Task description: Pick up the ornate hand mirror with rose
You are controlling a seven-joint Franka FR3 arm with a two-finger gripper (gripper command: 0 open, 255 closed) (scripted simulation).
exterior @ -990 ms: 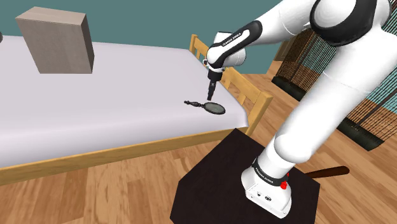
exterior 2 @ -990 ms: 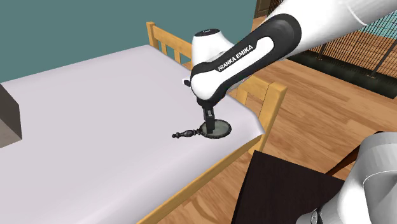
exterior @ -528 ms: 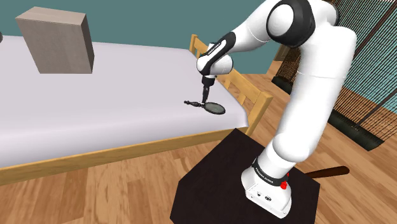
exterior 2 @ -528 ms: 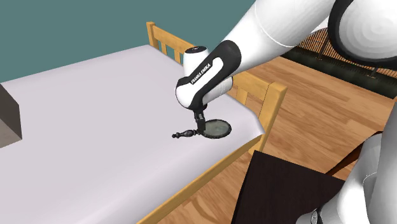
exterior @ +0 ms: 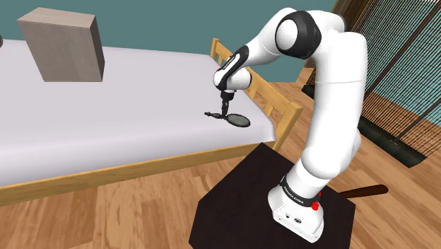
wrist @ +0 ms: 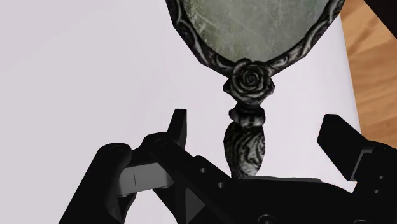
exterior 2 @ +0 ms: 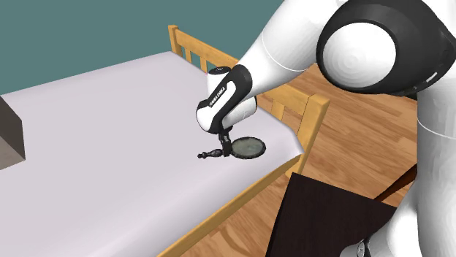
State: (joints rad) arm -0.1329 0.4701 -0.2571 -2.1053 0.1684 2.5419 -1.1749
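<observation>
The hand mirror [wrist: 249,81] lies flat on the bed [wrist: 95,76], handle between the spread pincer [wrist: 257,126] fingers, oval glass pointing away; dark scrolled frame, rose at neck

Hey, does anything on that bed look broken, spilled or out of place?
Nothing broken or spilled. The hand mirror lies flat near a corner of the bed, its glass mottled. The open pincer straddles its handle without touching. The one oddity: a plain box standing on the bed.
</observation>
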